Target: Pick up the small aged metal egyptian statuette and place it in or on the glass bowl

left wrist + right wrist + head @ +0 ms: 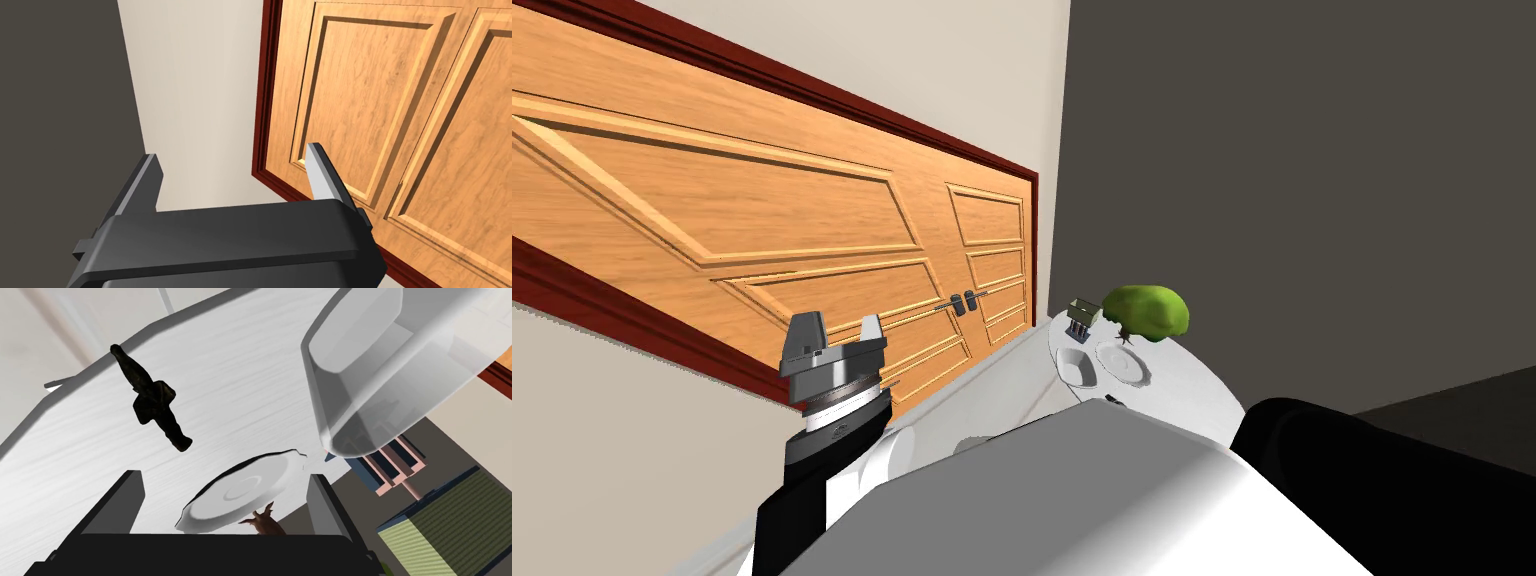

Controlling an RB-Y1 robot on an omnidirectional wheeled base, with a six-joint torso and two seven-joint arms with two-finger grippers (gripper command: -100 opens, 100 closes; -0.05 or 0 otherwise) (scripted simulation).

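Head view first: left gripper [842, 335] held up before a wooden door [762, 210], fingers wide and empty. A round white worktop [1202, 388] carries a green plant [1145, 310] and a plate [1124, 364].

Left wrist view: fingers spread, nothing between them.

Right wrist view gives the close detail: right gripper [225, 477] above the plate, fingers wide and empty. The dark statuette [152, 400] sits near the worktop's edge, apart from the plate and the glass bowl [380, 373]. Probably stiff, dense and slick; best gripped across its broader middle.

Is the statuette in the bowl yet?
Out: the statuette sits on the white table, apart from the bowl, which is empty.
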